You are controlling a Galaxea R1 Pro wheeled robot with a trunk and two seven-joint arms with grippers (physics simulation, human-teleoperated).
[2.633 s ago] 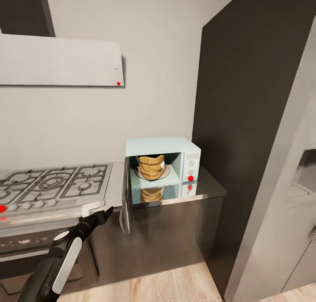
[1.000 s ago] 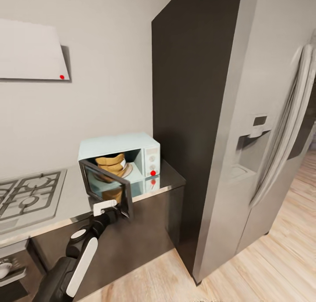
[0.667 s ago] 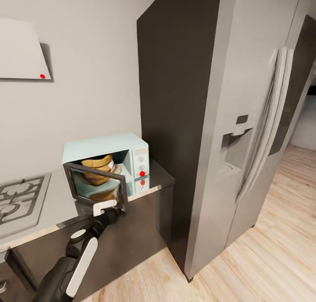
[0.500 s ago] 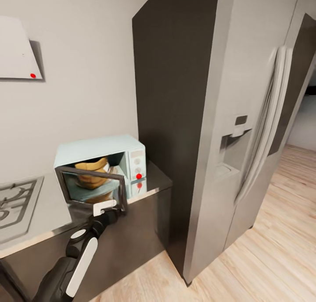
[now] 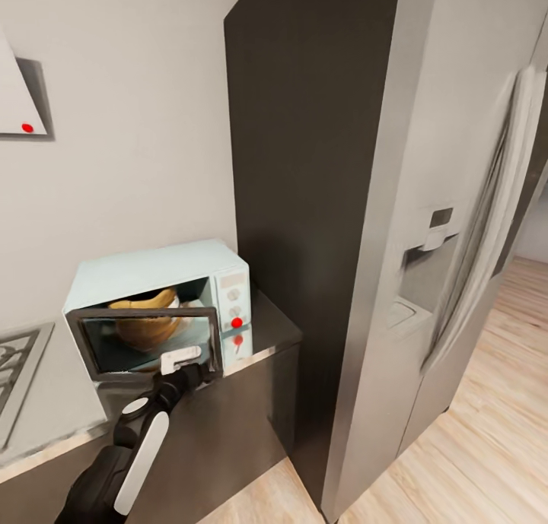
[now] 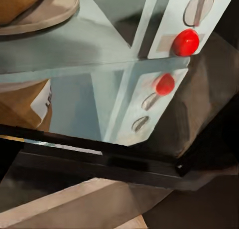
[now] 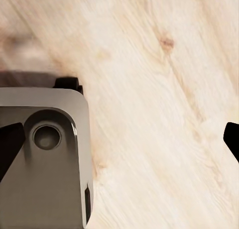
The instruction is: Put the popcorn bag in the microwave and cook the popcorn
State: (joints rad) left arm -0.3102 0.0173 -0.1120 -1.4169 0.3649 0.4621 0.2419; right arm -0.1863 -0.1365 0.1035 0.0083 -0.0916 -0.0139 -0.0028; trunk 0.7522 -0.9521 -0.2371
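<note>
I see tall steel fridge [image 5: 457,227] beside dark side panel [image 5: 304,204]. Microwave [image 5: 152,269] on countertop [image 5: 53,402], door [image 5: 144,343] nearly shut. Popcorn bag [image 5: 144,322] inside on plate [image 6: 42,14], seen through glass. My left gripper [image 5: 183,360] at door's lower edge; can't tell its spread. Right wrist sees wood floor [image 7: 159,114], fingertips [image 7: 231,136] far apart.

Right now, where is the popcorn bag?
In the head view, the popcorn bag sits inside the microwave at lower left, behind its nearly closed glass door, left of the knobs, with the left gripper at the door.
</note>
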